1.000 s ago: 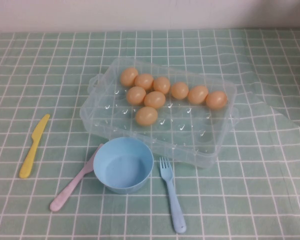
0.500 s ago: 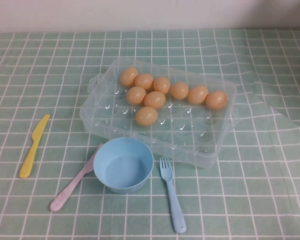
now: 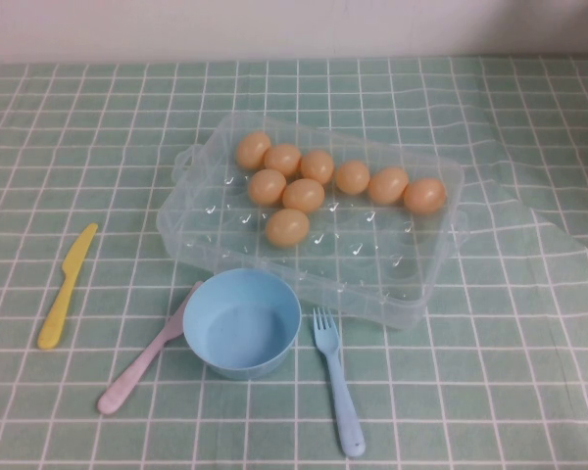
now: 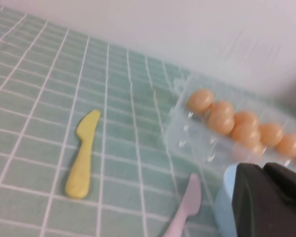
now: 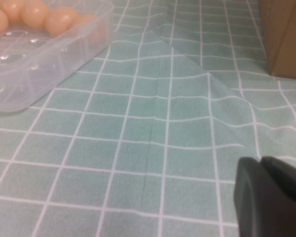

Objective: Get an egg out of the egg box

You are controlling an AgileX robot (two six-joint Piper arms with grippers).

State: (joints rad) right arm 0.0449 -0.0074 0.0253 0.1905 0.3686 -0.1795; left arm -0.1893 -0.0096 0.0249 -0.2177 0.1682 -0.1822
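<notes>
The clear plastic egg box (image 3: 392,284) lies in the middle of the table with several tan-orange eggs in its far half. One egg (image 3: 287,227) sits alone, nearest the front. The box (image 4: 187,133) and eggs (image 4: 200,100) also show in the left wrist view, and the box's corner (image 5: 34,74) shows in the right wrist view. My left gripper (image 4: 263,170) is shut and empty, raised over the table's near left, on the near side of the blue bowl. My right gripper (image 5: 261,165) is shut and empty over bare cloth, to the right of the box.
A round light-blue bowl (image 3: 242,323) stands in front of the box, between a pink knife (image 3: 137,367) and a blue fork (image 3: 335,382). A yellow knife (image 3: 67,286) lies at the left. A brown box (image 5: 286,34) stands at the far right. The cloth has a raised fold (image 3: 529,196).
A dark part of my left arm has crept a little further into the bottom-left corner of the high view. The eggs and the box have not moved.
</notes>
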